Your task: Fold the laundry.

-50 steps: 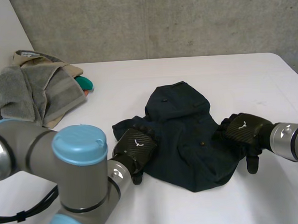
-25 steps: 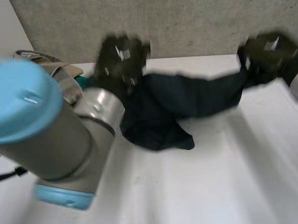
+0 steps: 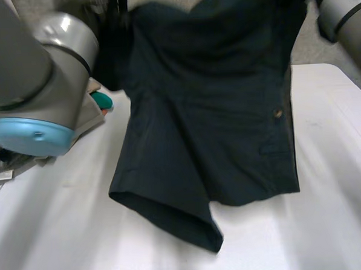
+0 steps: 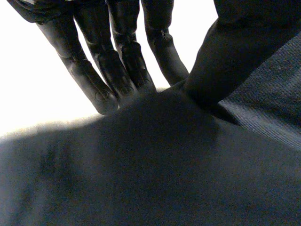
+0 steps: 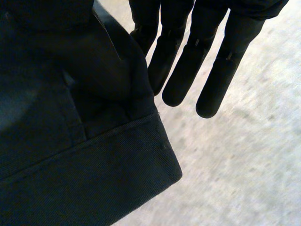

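A dark navy garment [image 3: 210,121] hangs spread between my two hands, held by its upper edge. Its lower hem hangs free above the white table [image 3: 333,163]. In the left wrist view my left hand [image 4: 117,61] keeps its fingers straight and pinches a corner of the garment [image 4: 150,165] against the thumb. My right hand [image 5: 207,56] does the same at the other top corner, where the hemmed edge of the garment [image 5: 70,141] sits between thumb and fingers. The left arm [image 3: 38,76] and right arm [image 3: 343,11] are both raised high.
Behind the left arm, at the table's far left, lie a beige cloth [image 3: 93,118] and a teal item [image 3: 103,101]. A concrete wall stands behind the table. The table's right edge is close to the right arm.
Both hands closed on the garment where it lay crumpled on the table and raised it. It now hangs stretched out high between them.
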You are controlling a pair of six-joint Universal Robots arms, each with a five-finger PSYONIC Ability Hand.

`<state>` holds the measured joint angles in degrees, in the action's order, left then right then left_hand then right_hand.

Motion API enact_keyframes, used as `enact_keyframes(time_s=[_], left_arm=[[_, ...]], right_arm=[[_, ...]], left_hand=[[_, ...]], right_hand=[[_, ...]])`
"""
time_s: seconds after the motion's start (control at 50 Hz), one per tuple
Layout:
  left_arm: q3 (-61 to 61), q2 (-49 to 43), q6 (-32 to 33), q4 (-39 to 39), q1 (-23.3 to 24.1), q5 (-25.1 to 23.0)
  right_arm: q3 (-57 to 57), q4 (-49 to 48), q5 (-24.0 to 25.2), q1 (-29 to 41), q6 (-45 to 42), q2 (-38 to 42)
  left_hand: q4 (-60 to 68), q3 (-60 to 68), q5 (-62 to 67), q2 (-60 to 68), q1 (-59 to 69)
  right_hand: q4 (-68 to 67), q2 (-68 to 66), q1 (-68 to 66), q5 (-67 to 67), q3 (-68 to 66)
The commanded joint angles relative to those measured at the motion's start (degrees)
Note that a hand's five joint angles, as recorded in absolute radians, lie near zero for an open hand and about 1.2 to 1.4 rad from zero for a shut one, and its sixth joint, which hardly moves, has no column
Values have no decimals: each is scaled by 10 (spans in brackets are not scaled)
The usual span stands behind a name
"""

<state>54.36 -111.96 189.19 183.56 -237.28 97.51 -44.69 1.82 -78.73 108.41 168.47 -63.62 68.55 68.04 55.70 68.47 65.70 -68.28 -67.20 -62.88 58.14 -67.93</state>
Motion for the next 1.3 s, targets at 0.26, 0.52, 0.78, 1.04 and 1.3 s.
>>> enact_keyframes(time_s=[0.26,0.52,0.78,1.04,1.3], left_arm=[[-63,-180,-40,-7,-63,15],[286,24,37,-57,41,-6],[419,-55,107,6,158,14],[414,-88,182,166,145,33],[437,-11,167,206,143,60]], right_arm=[[75,-154,-202,80,-174,224],[-195,171,-43,58,-218,60],[-431,59,34,3,-274,24],[-495,-143,15,-7,-259,41],[-499,-117,15,-7,-241,24]], left_hand=[[-586,-580,-557,-585,-557],[-493,-488,-464,-492,-464],[-545,-540,-516,-544,-516],[-214,-209,-185,-213,-185],[-523,-518,-494,-522,-494]], right_hand=[[583,572,529,-581,579],[583,572,529,-581,579],[489,478,435,-487,485],[-117,-128,-171,119,-121],[-117,-128,-171,119,-121]])
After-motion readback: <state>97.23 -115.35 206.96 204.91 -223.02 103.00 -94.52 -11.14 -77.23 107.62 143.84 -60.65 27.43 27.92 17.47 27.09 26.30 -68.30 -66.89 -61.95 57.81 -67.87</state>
